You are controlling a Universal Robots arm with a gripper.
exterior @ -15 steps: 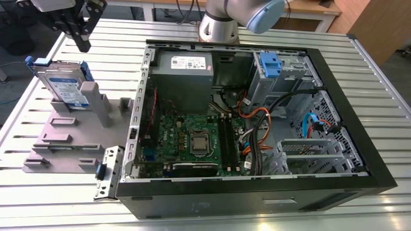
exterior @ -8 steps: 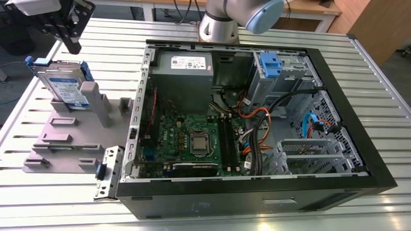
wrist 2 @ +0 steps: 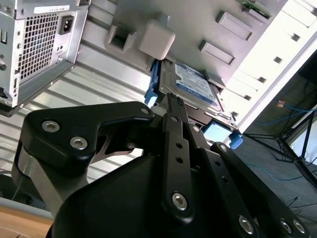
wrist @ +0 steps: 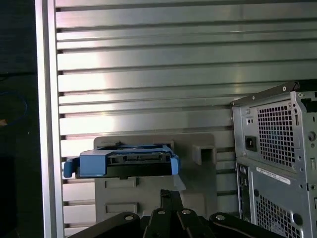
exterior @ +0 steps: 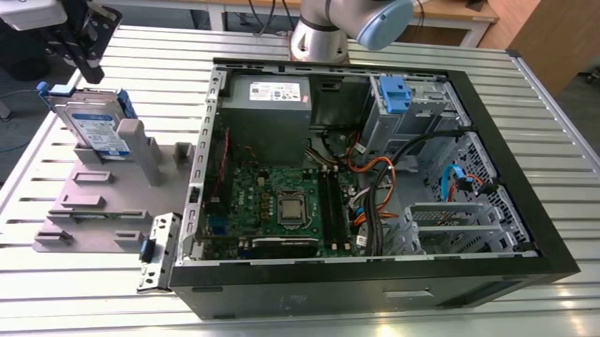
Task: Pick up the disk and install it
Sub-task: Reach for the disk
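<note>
Nearest, along the bottom of the exterior view, lies an open computer case on its side on the ribbed metal surface. Inside it a green motherboard sits low in the middle of the frame, with bundled cables to its right. Just off the case's lower left corner a small metal bracket with a bit of blue on it lies on the surface.

Further back, on the exterior view's left, a grey moulded holder rests flat. The disk stands on edge in a slot at the holder's far end, its blue-and-white label facing out and blue rails along its sides. In both wrist views the disk sits in that same grey holder, with the case's perforated rear panel beside it.

Above the disk, in the upper left of the exterior view, hangs the black pincer, clear of the disk's top edge. Both wrist views show the pincer with its fingers pressed together and nothing between them.

Beyond, inside the case's far end, are a grey box with a white sticker and a blue latch on a metal cage. The arm rises at the top centre.
</note>
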